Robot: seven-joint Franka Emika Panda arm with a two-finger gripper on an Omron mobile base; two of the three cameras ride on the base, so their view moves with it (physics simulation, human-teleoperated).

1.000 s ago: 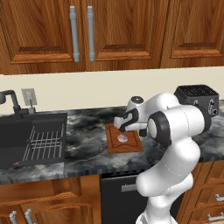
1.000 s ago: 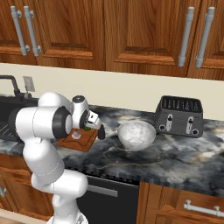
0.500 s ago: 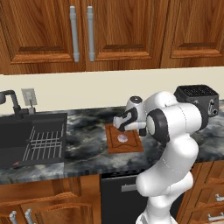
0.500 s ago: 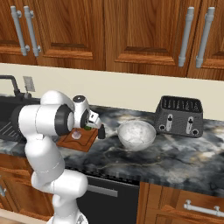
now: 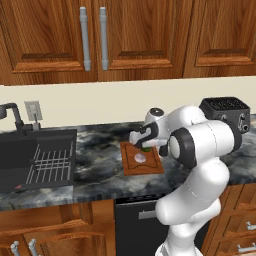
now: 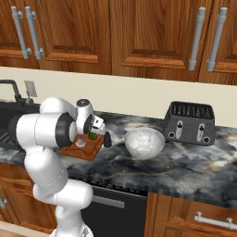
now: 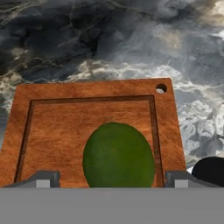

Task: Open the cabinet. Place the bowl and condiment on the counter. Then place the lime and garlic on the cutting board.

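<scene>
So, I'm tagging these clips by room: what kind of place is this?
A rendered home kitchen: wood wall cabinet above a marbled stone counter, with a sink and a toaster.

lime (image 7: 118, 155) sits on the cutting board (image 7: 57, 127), inside the rim groove, near the board's right groove line. Fingertips (image 7: 42, 179) stand wide on either side of it, clear gap both sides, no contact. Hanging hole at board's top right corner. Marbled counter (image 7: 109, 39) beyond. Black rounded object at lower right edge, can't identify.
</scene>
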